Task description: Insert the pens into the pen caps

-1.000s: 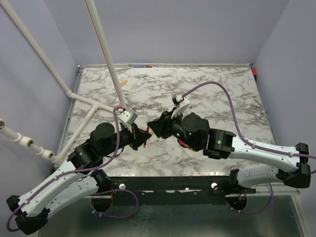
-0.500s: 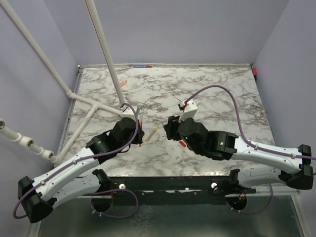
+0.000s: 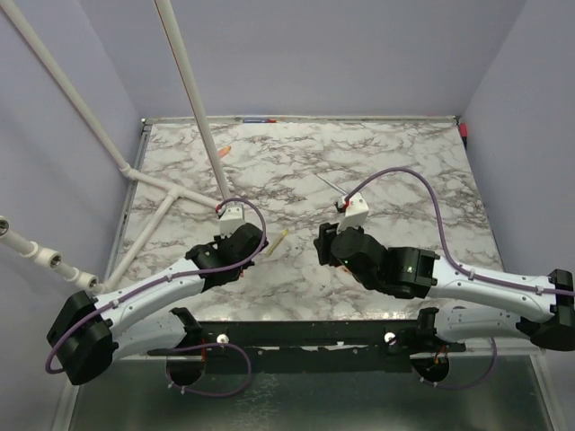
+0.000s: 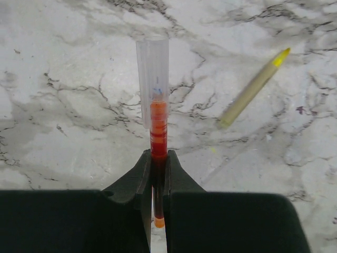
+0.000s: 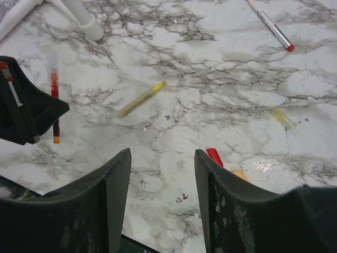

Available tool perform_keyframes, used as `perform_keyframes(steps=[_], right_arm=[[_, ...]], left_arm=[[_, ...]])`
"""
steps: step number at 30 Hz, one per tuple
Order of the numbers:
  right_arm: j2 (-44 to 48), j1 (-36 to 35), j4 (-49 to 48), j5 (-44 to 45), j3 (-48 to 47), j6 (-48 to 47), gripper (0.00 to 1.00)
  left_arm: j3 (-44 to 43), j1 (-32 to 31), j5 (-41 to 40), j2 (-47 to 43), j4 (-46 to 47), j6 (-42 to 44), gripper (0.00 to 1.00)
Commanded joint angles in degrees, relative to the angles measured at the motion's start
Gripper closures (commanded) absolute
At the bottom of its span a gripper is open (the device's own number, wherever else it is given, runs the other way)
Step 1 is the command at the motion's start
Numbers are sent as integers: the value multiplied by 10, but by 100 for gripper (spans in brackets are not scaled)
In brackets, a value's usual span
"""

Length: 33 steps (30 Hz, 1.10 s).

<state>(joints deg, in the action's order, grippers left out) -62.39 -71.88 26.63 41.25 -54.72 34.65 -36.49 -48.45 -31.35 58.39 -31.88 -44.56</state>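
- One red pen is clenched in the left tool, just left of the yellow pen.
- Right of that pen, the right tool is partly open.

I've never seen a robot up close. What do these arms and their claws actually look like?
Both the left arm and right arm have white shell segments joined by chunky black joints, with a purple cable looping along each. The left gripper and right gripper are matte black and wedge-shaped.

Right pincer partly open; yellow pen ahead, red cap beside one finger; left pincer grips red pen.
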Motion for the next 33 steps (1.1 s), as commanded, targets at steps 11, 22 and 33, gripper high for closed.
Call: perform_keyframes(steps=[11, 22, 33], right_arm=[[24, 5, -17, -21, 38, 11, 45], [17, 4, -22, -29, 46, 19, 44], [14, 5, -14, -27, 36, 19, 44]], left_arm=[[66, 14, -30, 99, 69, -37, 100], [75, 29, -27, 138, 94, -34, 84], [49, 35, -45, 108, 74, -26, 63]])
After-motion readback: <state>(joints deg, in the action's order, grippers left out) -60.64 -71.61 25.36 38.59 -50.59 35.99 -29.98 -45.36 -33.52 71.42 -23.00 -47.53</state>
